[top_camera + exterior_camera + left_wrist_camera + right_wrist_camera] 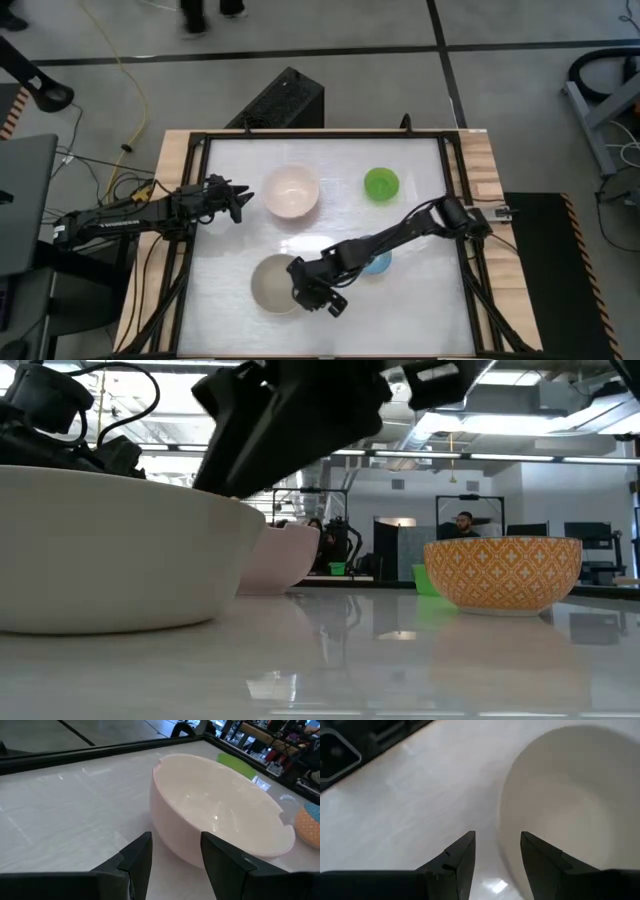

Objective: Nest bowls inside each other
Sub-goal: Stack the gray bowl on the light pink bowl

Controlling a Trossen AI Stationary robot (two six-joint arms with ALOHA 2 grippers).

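Hovering right gripper (318,297), open, beside beige-grey bowl (272,283)

No readable text, labels, brands, numbers or signs in any view

A white-topped table (330,330) with a black frame and wooden edges carries four separate bowls: pink (291,192), green (381,183), beige (272,285) and blue (379,263).

Looking like a robotics lab or workshop: white table (330,320) sitting in a black frame on a wooden base, cables (125,90) trailing over the tiled floor well beyond the left gripper (238,203), equipment racks and a person (465,525) showing under exposed ceiling ducts.
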